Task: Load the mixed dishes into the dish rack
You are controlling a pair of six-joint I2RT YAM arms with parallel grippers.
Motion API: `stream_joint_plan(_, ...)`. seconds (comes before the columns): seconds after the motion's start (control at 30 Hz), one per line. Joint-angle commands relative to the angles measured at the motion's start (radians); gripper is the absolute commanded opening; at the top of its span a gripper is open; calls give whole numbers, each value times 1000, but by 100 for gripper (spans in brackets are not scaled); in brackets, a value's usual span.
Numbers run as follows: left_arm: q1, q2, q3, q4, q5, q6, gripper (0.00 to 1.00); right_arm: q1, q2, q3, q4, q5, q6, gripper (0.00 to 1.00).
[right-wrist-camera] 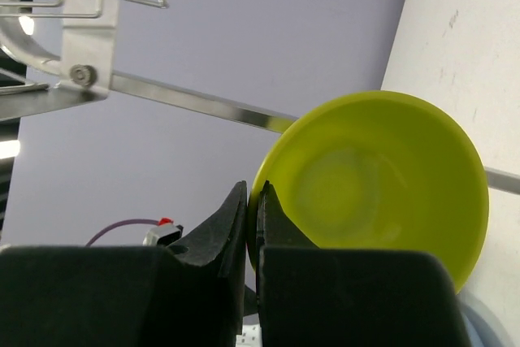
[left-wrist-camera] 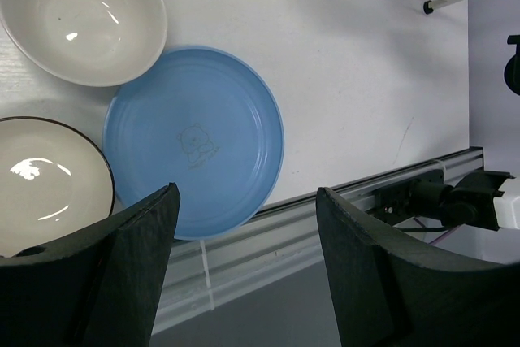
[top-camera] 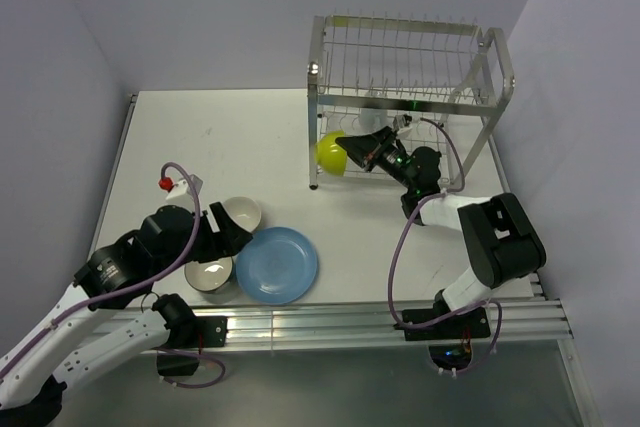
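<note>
My right gripper [top-camera: 350,148] is shut on the rim of the lime-green bowl [top-camera: 331,153], held on edge at the lower left opening of the silver dish rack [top-camera: 400,67]. In the right wrist view the bowl [right-wrist-camera: 382,176] sits between my closed fingers [right-wrist-camera: 231,217]. The blue plate [top-camera: 277,264], cream bowl [top-camera: 241,213] and dark bowl with white inside [top-camera: 209,274] lie on the table near my left gripper [top-camera: 235,239], which is open and empty. They also show in the left wrist view: plate [left-wrist-camera: 195,140], cream bowl [left-wrist-camera: 77,14], dark bowl [left-wrist-camera: 45,180]. The mug is out of view.
The white table [top-camera: 230,137] ends at an aluminium rail [top-camera: 350,317] along the near edge. Walls close in on the left, back and right. The rack fills the back right corner.
</note>
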Motion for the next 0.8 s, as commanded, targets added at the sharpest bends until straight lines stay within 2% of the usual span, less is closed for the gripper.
stream_joint_plan(0.0,4,-16,13,6,-17,-15,74,-12,0,91,59,99,-65,0)
stream_joint_plan(0.13,4,-28,3,0,-33,-21,74,-21,18,123,-19,125,-107,0)
stream_joint_plan(0.27,4,-40,-4,-6,-54,-28,74,-27,20,111,-28,164,-116,0)
stream_joint_plan(0.53,4,-27,-13,38,-40,-40,73,-26,-45,64,-77,231,-213,0)
stream_joint_plan(0.77,3,-19,2,61,-17,-35,73,-19,56,99,19,291,-158,0)
